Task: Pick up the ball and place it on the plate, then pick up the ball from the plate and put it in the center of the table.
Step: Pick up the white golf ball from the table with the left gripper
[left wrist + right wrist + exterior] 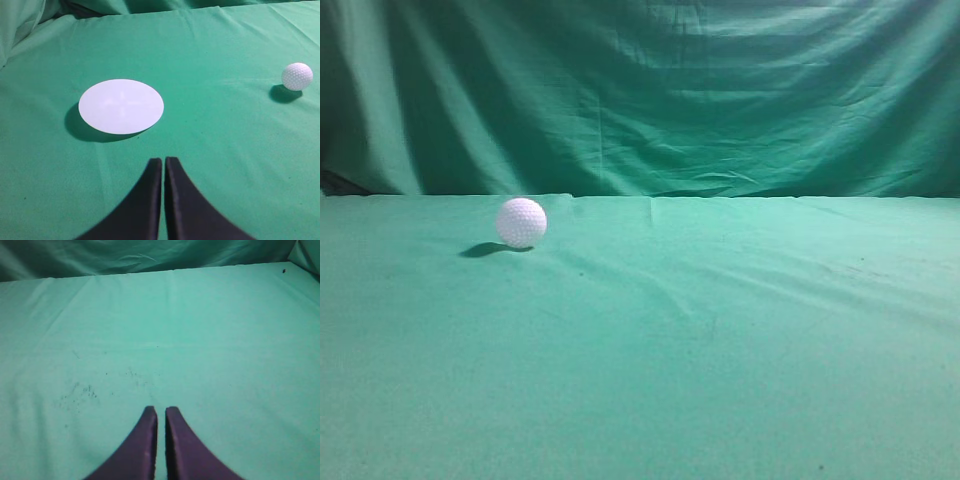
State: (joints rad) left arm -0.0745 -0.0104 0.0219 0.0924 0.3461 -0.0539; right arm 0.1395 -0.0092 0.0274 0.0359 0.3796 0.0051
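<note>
The white dimpled ball (521, 222) rests on the green table (720, 330), left of centre and towards the back. In the left wrist view it (297, 76) lies at the far right, well apart from a flat white round plate (121, 106) that is empty. The plate does not show in the exterior view. My left gripper (163, 161) is shut and empty, just short of the plate's near edge. My right gripper (160, 410) is shut and empty over bare cloth (200, 340). Neither gripper shows in the exterior view.
A draped green cloth backdrop (640, 90) hangs behind the table's back edge. Small dark specks (80, 392) mark the cloth ahead of the right gripper.
</note>
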